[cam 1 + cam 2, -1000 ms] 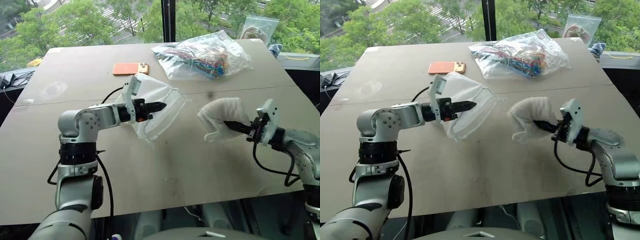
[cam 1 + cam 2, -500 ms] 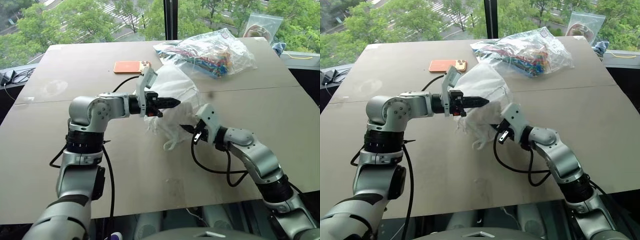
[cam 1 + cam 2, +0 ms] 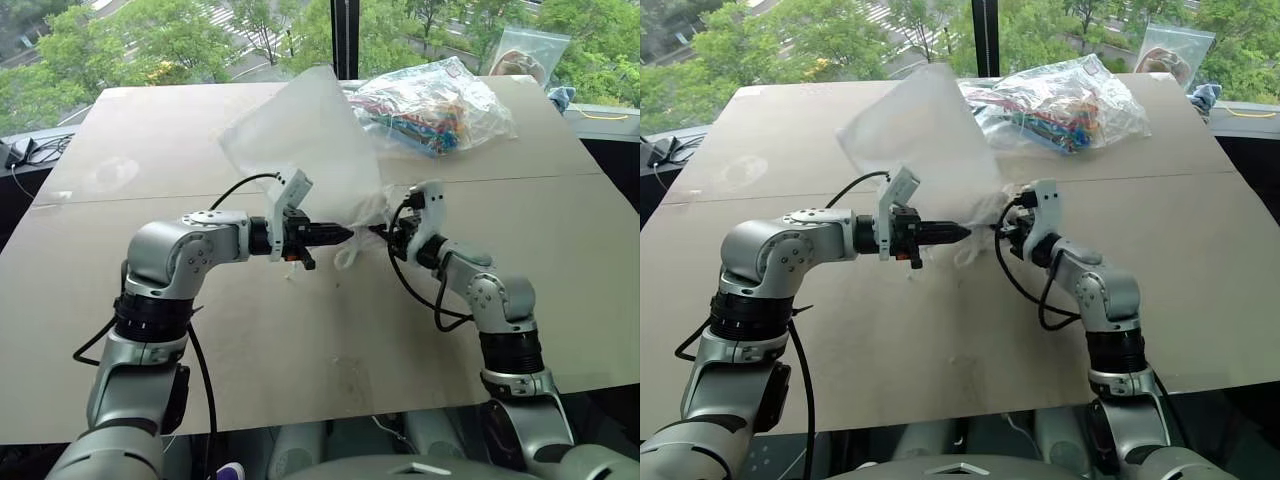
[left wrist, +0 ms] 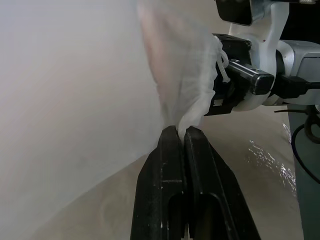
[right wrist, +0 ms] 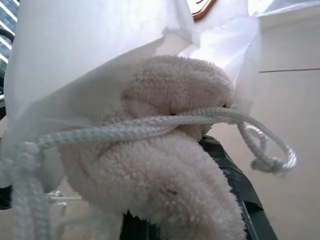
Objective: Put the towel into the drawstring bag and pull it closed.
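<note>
Both arms have drawn together at the middle of the table since a second ago, when the right gripper held the towel well off to the right, apart from the bag. Seen from the head camera, the left gripper (image 3: 340, 236) points right with its black fingers pinched tight on the gathered neck of the drawstring bag (image 3: 300, 145), whose thin white body billows up and away toward the far side. Just to its right, the right gripper (image 3: 385, 233) faces it, nearly touching at the bag's mouth. A clear plastic bag of colourful items (image 3: 435, 105) lies on the far part of the brown table (image 3: 560, 260). From the left wrist, the two fingers (image 4: 172, 165) press together on a twist of white fabric, the other gripper just beyond. From the right wrist, the cream towel (image 5: 170, 185) sits clamped in that gripper at the bag's opening, its far end tucked under the translucent cloth, with the white cord (image 5: 150, 127) looped across it.
</note>
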Robot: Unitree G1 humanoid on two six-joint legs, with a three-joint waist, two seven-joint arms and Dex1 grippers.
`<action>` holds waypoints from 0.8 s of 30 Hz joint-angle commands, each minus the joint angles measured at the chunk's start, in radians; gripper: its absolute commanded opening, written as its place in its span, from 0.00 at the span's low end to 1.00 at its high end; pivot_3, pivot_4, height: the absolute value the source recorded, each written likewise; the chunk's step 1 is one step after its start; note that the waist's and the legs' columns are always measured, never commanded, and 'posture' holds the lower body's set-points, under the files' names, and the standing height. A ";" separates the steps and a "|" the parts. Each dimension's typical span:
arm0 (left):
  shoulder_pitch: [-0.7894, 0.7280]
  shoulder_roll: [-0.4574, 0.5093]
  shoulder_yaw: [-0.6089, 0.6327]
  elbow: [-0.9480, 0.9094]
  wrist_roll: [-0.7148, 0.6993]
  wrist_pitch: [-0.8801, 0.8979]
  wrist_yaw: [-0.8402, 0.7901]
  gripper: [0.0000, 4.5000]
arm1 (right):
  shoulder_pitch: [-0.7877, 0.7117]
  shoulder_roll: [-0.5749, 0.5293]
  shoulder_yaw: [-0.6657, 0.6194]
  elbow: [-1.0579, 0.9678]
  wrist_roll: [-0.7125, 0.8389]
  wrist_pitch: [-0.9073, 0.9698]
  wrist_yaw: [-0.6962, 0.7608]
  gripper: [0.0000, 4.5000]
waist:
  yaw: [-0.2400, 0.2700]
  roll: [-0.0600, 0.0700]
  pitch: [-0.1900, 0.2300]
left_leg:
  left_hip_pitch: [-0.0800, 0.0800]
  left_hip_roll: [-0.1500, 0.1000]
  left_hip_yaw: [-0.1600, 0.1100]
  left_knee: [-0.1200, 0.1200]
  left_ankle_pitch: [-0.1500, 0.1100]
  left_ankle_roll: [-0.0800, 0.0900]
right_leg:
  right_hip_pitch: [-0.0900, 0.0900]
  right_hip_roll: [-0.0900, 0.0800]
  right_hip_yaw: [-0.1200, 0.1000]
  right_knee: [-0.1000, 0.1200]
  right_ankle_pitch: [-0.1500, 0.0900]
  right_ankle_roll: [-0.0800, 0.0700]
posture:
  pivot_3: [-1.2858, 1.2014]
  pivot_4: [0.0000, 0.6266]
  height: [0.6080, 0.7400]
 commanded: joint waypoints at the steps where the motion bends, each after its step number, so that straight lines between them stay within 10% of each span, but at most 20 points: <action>1: -0.029 -0.004 0.058 -0.007 -0.052 0.025 -0.011 0.00 | -0.016 0.015 -0.027 -0.019 0.035 -0.011 -0.012 0.00 | -0.004 0.000 0.000 | 0.000 0.000 0.000 0.000 0.000 0.000 | 0.000 0.000 0.000 0.000 0.000 0.000 | 0.52 0.24 1.00; 11: -0.034 -0.112 0.212 0.116 -0.217 0.161 0.039 0.00 | -0.031 0.162 -0.155 -0.004 0.246 -0.010 -0.033 0.00 | -0.004 0.000 0.000 | 0.000 0.001 0.000 0.000 0.000 0.000 | 0.000 0.000 0.000 0.000 0.000 0.000 | 0.52 0.24 1.00; 24: -0.114 -0.222 0.390 0.259 -0.477 0.486 0.301 0.00 | 0.035 0.072 -0.145 -0.144 0.446 0.232 -0.139 0.00 | -0.006 0.000 0.000 | 0.001 0.001 -0.001 0.000 0.000 0.000 | 0.000 0.001 0.000 0.001 0.000 0.000 | 0.52 0.24 1.00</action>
